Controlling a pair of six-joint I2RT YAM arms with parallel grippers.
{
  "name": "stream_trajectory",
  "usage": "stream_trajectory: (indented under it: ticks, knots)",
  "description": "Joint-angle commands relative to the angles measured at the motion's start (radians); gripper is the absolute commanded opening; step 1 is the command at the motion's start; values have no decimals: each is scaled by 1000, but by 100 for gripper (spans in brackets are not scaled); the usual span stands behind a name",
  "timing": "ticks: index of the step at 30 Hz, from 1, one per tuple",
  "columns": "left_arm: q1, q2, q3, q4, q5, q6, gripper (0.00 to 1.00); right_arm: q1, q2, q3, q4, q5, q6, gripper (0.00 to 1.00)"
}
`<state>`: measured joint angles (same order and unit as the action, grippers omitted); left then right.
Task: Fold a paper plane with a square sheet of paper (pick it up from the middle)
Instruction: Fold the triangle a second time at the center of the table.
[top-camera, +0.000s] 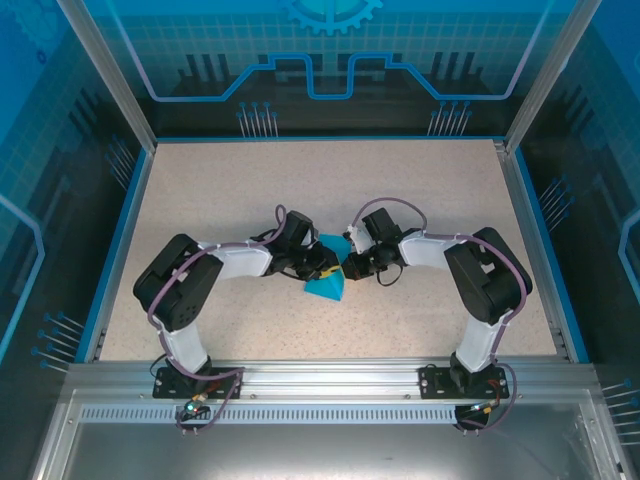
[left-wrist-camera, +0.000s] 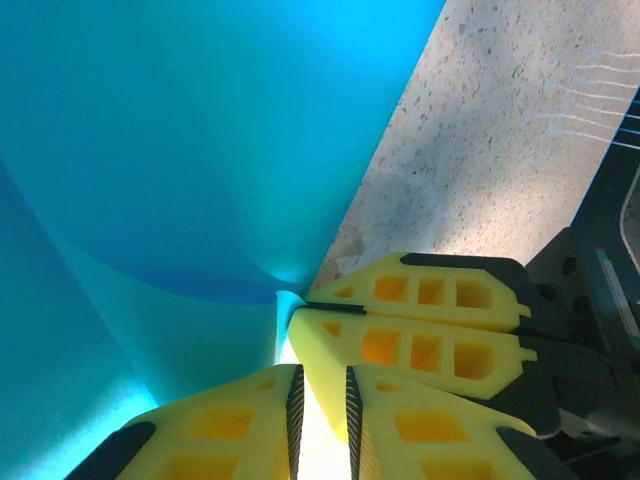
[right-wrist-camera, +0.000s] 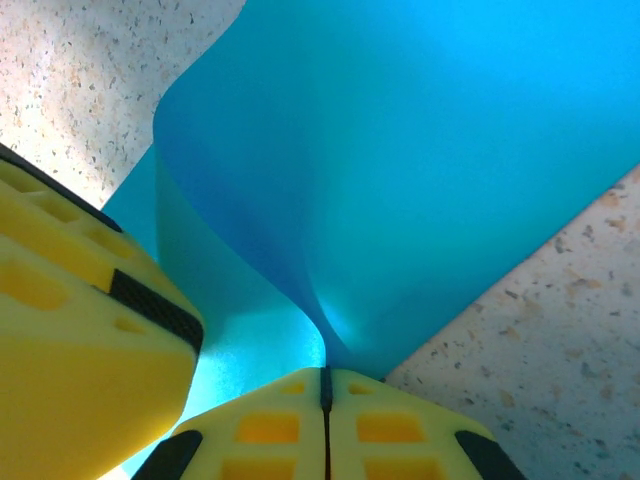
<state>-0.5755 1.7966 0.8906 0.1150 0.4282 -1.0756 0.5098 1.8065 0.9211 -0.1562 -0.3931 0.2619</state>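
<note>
Since the square sheet of paper (top-camera: 327, 287), bent up between both hands over the surface (top-camera: 250, 180), is thin, light and floppy, the right hand (right-wrist-camera: 325, 372) pinches its edge tight, but I cannot tell if the nearly closed left hand (left-wrist-camera: 320, 372) holds it.

no words, numbers or brand marks can be read anywhere; the one sign is a blue gear emblem (top-camera: 331, 12) at the top of the back wall (top-camera: 330, 75), with blue circuit-like lines (top-camera: 330, 62) below it, and it carries no lettering
</note>
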Motion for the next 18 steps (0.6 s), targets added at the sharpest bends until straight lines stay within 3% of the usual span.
stream_trajectory:
  ticks: [1,18]
  knots:
    - [-7,20,-23,43,22,-12,22,8,0,16,-1,-2,7,6]
    - [-7,29,-69,57,0,-14,22,7,5,21,-3,-2,8,7]
